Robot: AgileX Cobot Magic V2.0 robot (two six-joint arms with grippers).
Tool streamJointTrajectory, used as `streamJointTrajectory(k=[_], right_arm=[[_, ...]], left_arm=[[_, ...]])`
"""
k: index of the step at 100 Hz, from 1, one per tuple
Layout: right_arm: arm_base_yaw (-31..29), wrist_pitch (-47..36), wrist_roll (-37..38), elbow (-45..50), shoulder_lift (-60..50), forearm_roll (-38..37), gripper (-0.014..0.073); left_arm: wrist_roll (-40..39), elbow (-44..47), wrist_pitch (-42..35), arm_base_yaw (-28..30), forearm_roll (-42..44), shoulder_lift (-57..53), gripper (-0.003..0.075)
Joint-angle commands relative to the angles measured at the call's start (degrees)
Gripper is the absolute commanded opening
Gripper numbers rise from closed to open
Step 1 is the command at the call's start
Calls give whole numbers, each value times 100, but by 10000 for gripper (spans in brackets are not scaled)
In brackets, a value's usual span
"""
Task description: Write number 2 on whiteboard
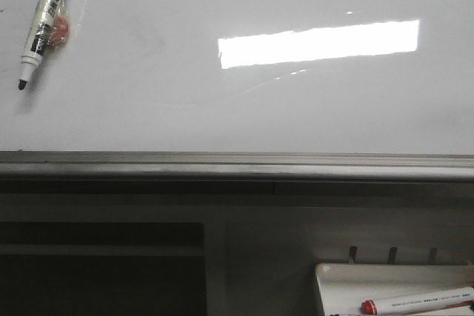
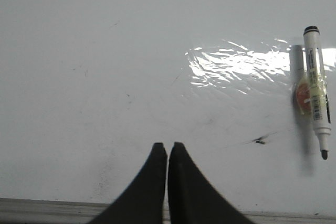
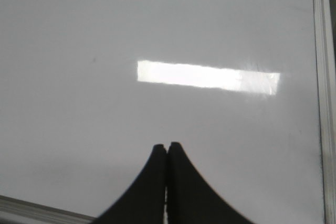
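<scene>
Where the lower right of the front view shows a small white tray (image 1: 333,286), it holds one red-capped marker (image 1: 418,303). Behind its grey rail (image 1: 237,164), the whiteboard (image 1: 259,109) fills the upper scene, glossy, reflecting one bright rectangle, with no digit drawn. One uncapped black marker (image 1: 43,24) lies on it. Two claws, left (image 2: 167,148) and right (image 3: 167,148), hover clenched, empty.

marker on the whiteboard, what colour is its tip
Black, on a white barrel; the marker shows best in the left wrist view.
</scene>
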Motion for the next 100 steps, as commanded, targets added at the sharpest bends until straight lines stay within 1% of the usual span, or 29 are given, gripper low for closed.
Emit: streamJointTrajectory(k=[1,10,18,23,28,35,42,47,50,59,64,73,83,88,93,97,98,100], right_arm=[[-28,-765,3,140,-116,-61,-60],[-28,-785,53,118,-116,96,-61],[-28,-536,206,63,-116,678,-61],[-28,-289,206,-21,-116,934,-61],[-28,-43,206,-180,-103,1069,-61],[-28,381,206,-484,-39,1310,-61],[-28,909,206,-864,55,1489,-60],[-28,1389,206,-1167,170,1511,-60],[-28,1825,206,-1345,299,1500,-60],[-28,2881,206,-1943,733,1499,-60],[-28,3243,206,-2236,1053,1499,-60],[-28,3502,206,-2684,1459,1559,-61],[-28,3519,206,-2917,1754,1584,-61],[-28,3503,206,-2928,1808,1584,-61],[-28,3503,206,-2928,1833,1584,-61],[-28,3503,206,-2928,1833,1584,-60],[-28,3503,206,-2928,1833,1584,-61],[-28,3503,206,-2928,1833,1584,-61]], left_arm=[[-13,66,-412,-38,-314,-159,-20],[-13,46,-371,-38,-314,-159,-20],[-25,-62,-251,-38,-572,-148,-20],[-25,-230,57,-38,-853,-79,-20],[-25,-489,532,-38,-1041,31,-20],[-25,-939,1059,-38,-1055,241,-20],[54,-1423,1431,-38,-1036,489,-20],[137,-1745,1625,-38,-1023,676,-20],[267,-1957,1746,-38,-1023,806,-20],[685,-2334,1813,-38,-1023,1120,-20],[845,-2484,1801,-38,-1023,1294,-20],[915,-2631,1760,-38,-1023,1572,-20],[923,-2640,1669,-38,-1104,1772,-13],[938,-2640,1622,-38,-1182,1838,25],[938,-2640,1552,-38,-1246,1883,100],[938,-2640,1485,-38,-1327,1880,188],[938,-2640,1446,-38,-1339,1880,222],[938,-2640,1403,-38,-1386,1880,257]])
